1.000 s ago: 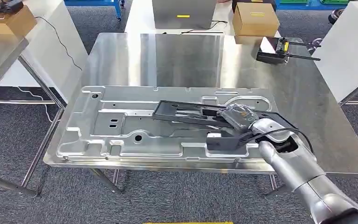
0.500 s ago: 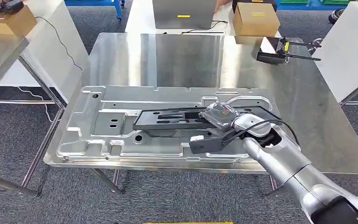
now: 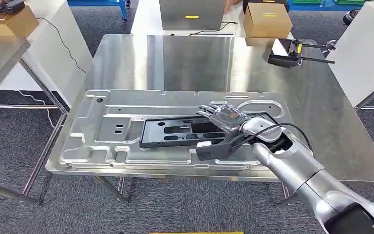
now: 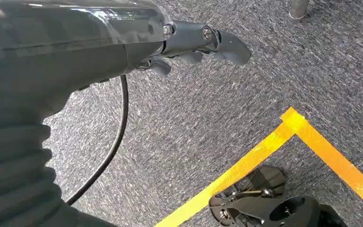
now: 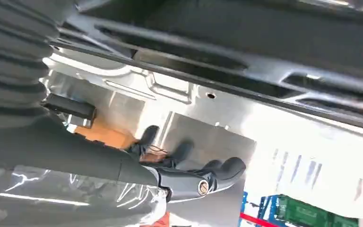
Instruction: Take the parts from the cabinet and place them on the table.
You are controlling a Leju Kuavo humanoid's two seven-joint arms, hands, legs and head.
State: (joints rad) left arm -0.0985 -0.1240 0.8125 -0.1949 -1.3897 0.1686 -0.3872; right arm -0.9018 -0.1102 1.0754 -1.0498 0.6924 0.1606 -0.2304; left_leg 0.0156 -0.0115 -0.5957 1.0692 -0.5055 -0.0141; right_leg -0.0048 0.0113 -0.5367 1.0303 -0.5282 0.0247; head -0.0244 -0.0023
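Observation:
A long flat black part (image 3: pixel 175 131) lies on a large stamped silver panel (image 3: pixel 121 112) that covers the near half of the steel table (image 3: pixel 190 58). My right hand (image 3: pixel 226 117) is over the black part's right end, its dark fingers stretched out past the part's far edge. The right wrist view has the black part (image 5: pixel 246 42) running across above the silver panel (image 5: pixel 170 90), with the thumb (image 5: pixel 217 172) standing apart from it and gripping nothing. My left hand (image 4: pixel 189 45) hangs over the carpet and holds nothing.
At the table's far right corner sit a cardboard box (image 3: pixel 267 20) and a black tool (image 3: pixel 292 51). A grey box (image 3: pixel 192 13) stands behind the table. Another table with a box (image 3: pixel 5 22) is at the left, a white panel (image 3: pixel 365 48) at the right.
My right hand carried the black part leftward; the part was tilted above the panel and now lies flat on it, and the fingers have opened out.

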